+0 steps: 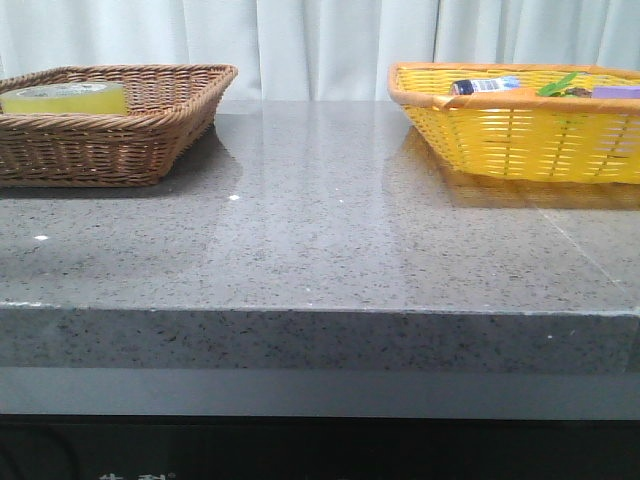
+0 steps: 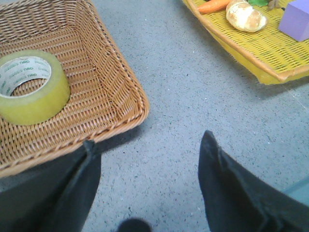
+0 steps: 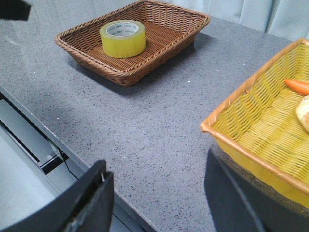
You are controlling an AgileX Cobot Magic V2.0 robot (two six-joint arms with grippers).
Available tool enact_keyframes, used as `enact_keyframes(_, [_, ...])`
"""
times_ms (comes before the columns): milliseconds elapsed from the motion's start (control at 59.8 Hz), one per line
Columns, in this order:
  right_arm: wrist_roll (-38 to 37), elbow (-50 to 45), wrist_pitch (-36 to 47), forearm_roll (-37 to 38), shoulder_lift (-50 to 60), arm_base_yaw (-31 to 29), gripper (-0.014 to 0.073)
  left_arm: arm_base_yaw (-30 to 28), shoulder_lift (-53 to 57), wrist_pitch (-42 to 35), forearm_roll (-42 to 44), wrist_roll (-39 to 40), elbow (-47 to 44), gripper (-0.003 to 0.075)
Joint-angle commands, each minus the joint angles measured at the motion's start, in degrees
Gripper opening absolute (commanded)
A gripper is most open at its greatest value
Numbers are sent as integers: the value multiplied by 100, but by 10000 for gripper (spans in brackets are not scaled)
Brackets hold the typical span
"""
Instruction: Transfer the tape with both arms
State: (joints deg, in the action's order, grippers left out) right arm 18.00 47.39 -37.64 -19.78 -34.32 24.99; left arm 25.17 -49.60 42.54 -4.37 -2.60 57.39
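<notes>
The yellow-green tape roll [image 1: 65,98] lies flat in the brown wicker basket [image 1: 150,135] at the far left of the table. It also shows in the left wrist view [image 2: 30,87] and in the right wrist view [image 3: 123,38]. My left gripper [image 2: 147,150] is open and empty, above the grey table just outside the brown basket's corner [image 2: 137,104]. My right gripper [image 3: 157,176] is open and empty, above the table's front edge beside the yellow basket [image 3: 231,121]. Neither arm shows in the front view.
The yellow basket [image 1: 520,140] stands at the far right and holds a carrot [image 2: 215,6], a bread roll [image 2: 247,17], a purple block [image 2: 295,21] and other items. The grey stone table [image 1: 330,230] lies between the baskets; its front edge [image 3: 43,130] drops off.
</notes>
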Motion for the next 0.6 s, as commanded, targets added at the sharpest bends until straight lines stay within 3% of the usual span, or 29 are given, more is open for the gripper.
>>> enact_keyframes(0, [32, 140, 412, -103, 7, -35, 444, 56, 525, -900, -117, 28, -444, 441])
enact_keyframes(201, [32, 140, 412, -103, 7, -35, 444, 56, 1205, -1263, -128, 28, -1274, 441])
enact_keyframes(585, [32, 140, 412, -103, 7, -35, 444, 56, 1246, -1288, -89, 28, -1346, 441])
